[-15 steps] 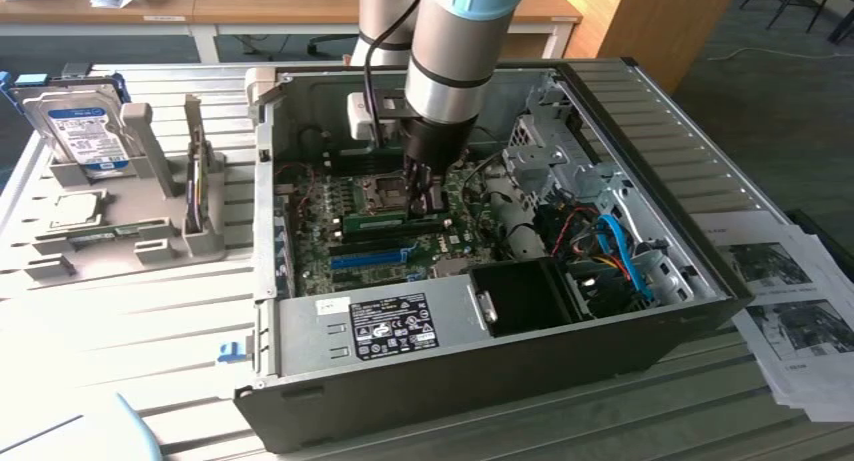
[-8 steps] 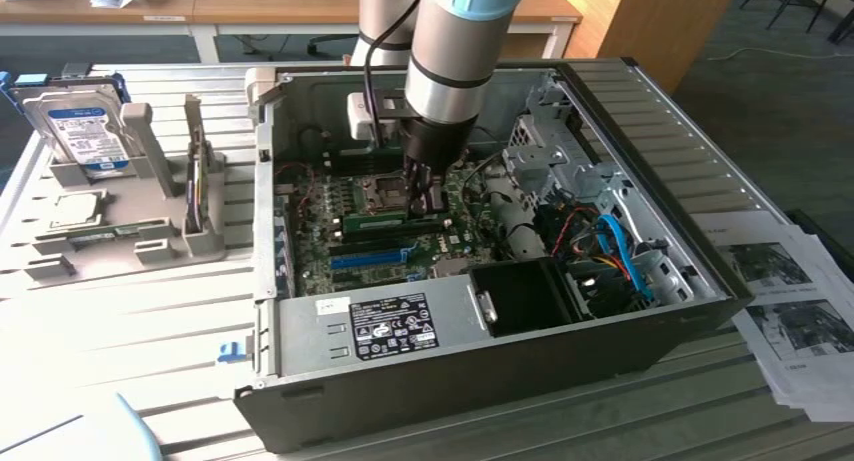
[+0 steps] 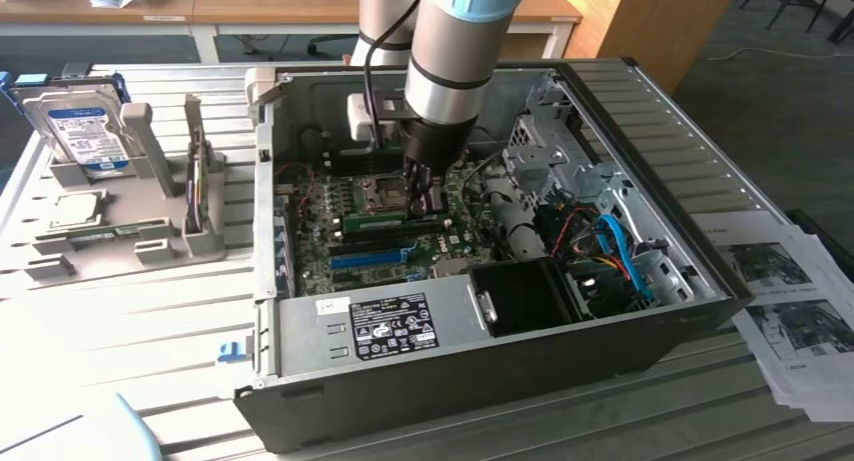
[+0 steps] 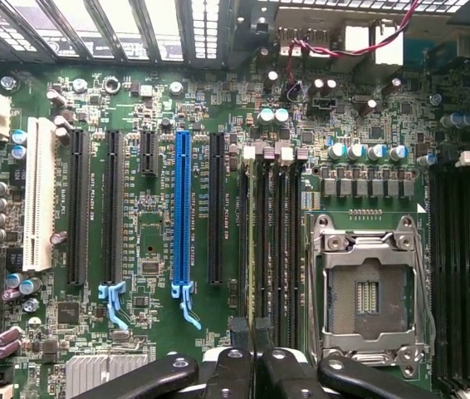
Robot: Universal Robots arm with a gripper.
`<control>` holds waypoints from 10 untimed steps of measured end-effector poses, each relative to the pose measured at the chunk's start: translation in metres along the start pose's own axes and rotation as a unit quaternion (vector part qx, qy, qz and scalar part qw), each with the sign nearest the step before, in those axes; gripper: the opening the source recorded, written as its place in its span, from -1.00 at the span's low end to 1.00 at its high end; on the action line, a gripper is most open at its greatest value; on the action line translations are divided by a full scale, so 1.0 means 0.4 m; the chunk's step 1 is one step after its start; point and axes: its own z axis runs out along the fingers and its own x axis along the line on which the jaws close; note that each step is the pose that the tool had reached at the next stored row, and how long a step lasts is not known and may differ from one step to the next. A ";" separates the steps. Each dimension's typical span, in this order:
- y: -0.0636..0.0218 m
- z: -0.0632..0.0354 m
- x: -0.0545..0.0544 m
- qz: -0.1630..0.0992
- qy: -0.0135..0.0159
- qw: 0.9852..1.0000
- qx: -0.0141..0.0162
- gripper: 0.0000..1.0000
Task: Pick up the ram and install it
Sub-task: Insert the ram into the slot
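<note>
pincer (image 3: 430, 203) narrow, pinching ram (image 3: 390, 222) | ram on edge over memory slots (image 4: 272, 241) beside CPU socket (image 4: 366, 291), middle of motherboard (image 4: 156, 216) | advice: keep it upright, slot-aligned, press evenly straight down

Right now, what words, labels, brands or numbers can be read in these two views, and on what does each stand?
No text can be quoted with confidence.
hard drive label: blue and white print, too small to read.
black sticker on the silver box in the case: white print, too small.
printed sheets: blurred.
white lettering beside the blue slot on the board: too blurred.
</note>
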 end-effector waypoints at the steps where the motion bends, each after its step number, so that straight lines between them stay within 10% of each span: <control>1: 0.000 0.001 0.000 0.000 0.000 1.000 0.000 -0.78; 10: 0.000 0.003 0.000 0.000 0.000 1.000 0.000 -0.78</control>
